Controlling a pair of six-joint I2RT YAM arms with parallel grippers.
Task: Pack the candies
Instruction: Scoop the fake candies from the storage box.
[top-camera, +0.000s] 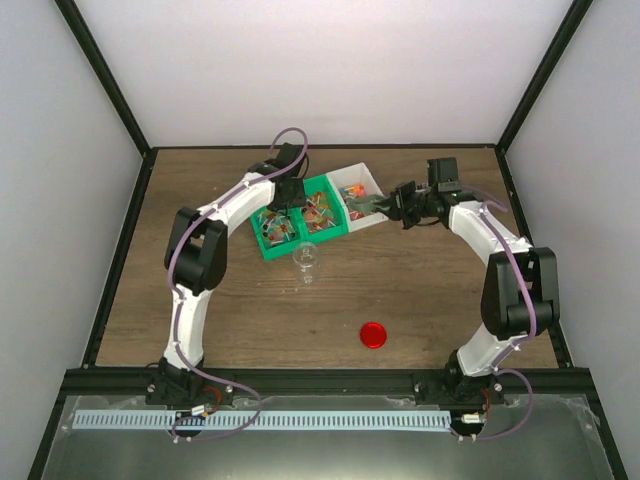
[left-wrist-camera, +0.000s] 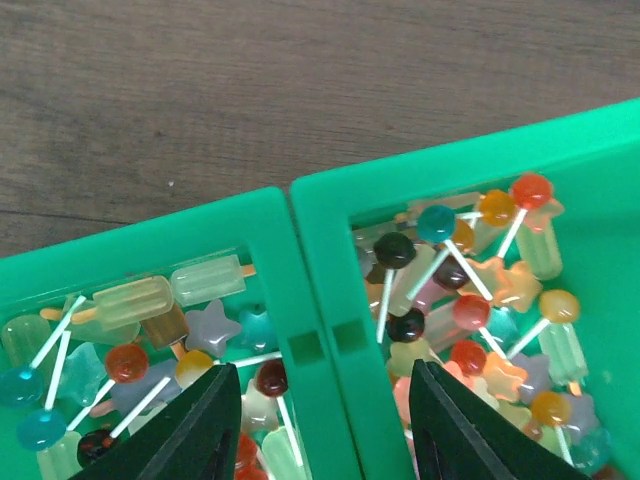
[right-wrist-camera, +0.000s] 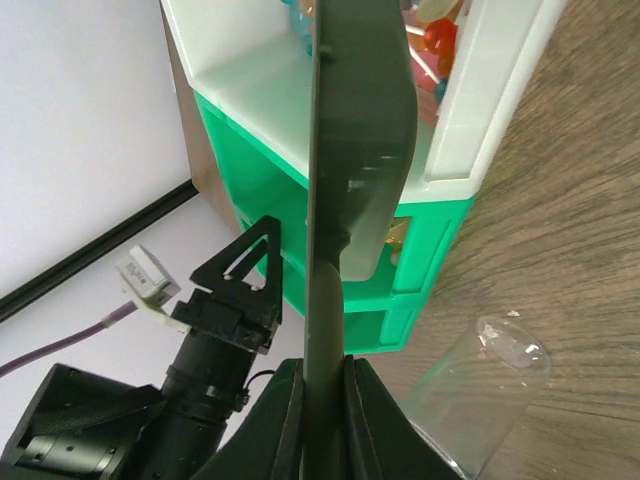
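My left gripper (left-wrist-camera: 320, 378) spread astride smooth green plastic divider (left-wrist-camera: 312, 262). Glossy candies (left-wrist-camera: 470, 300): round lollipops, stars, bars; white sticks mostly slanting 1-to-7 o'clock. My right gripper (top-camera: 380, 206): spread or pressed together, cannot tell.

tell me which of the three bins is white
The bin at the right end of the row, by the right hand; the other two bins are green.

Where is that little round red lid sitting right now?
Seen from above, the red lid lies on the table toward the near edge, right of centre, well apart from the clear jar.
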